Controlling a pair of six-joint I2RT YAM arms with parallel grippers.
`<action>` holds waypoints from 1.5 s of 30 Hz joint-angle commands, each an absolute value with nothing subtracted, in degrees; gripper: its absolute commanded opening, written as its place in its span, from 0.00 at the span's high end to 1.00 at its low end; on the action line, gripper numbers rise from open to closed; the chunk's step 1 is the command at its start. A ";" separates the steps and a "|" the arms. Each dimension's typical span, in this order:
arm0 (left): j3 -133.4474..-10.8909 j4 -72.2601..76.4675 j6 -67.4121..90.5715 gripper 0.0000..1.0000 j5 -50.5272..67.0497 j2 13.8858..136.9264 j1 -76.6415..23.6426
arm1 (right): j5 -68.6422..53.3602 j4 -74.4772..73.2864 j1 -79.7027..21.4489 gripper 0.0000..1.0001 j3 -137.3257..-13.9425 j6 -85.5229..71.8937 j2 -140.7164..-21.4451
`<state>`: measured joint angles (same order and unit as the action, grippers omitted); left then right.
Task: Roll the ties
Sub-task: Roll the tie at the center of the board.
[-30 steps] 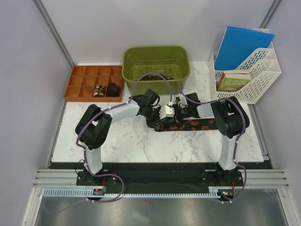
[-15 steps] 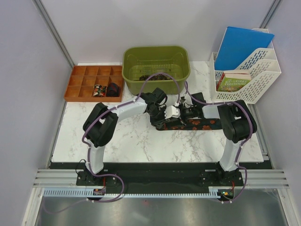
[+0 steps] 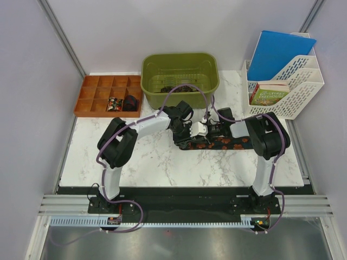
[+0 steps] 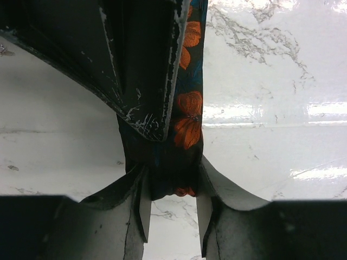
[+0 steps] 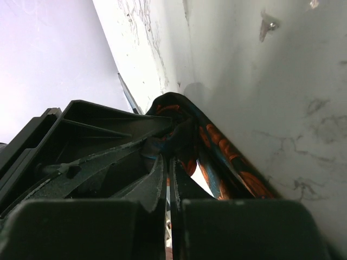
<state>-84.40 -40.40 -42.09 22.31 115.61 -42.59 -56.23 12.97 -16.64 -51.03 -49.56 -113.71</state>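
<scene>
1. Marble table (image 3: 135, 157), one tie (image 3: 222, 143) lying flat across the middle, running left to right. It's black with orange flowers, and its left end is bunched up where both arms meet.
2. The left gripper (image 3: 187, 131) is down on that bunched end. In the wrist view its fingers (image 4: 135, 216) are only partway apart with the tie (image 4: 187, 114) wedged between them. The fabric touches both inner faces and narrows there, so it looks pinched.
3. The right gripper (image 3: 207, 129) is just beside it, nose to nose. Its fingers (image 5: 154, 187) are pressed together with barely a sliver between them. The tie (image 5: 217, 146) curls in a loop right past the tips, but I can't tell if any fabric is actually nipped.
4. At the back there's a green tub (image 3: 209, 81) with more dark ties (image 3: 176, 86) in the bottom.
5. Back left is an orange divided tray (image 3: 87, 100) with two rolled ties (image 3: 114, 104) in its near row, toward the right end.
6. Back right is a white file rack (image 3: 303, 92) holding a blue folder (image 3: 282, 54) and a book (image 3: 269, 93).
</scene>
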 commanded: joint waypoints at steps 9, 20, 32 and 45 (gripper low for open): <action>-83.15 -38.25 -40.00 0.30 25.83 112.70 -39.29 | -50.72 9.58 -15.21 1.00 -50.89 -43.69 -116.63; -77.25 -30.59 -36.40 0.00 31.90 108.18 -35.95 | -49.84 6.95 -13.89 1.00 -50.18 -38.32 -116.54; -79.28 -24.96 -29.97 0.05 31.55 113.46 -39.11 | -48.87 7.65 -13.71 1.00 -49.83 -37.70 -116.45; -80.24 -34.97 -39.72 0.57 22.77 113.56 -41.83 | -51.68 4.75 -13.45 0.65 -52.56 -39.55 -113.83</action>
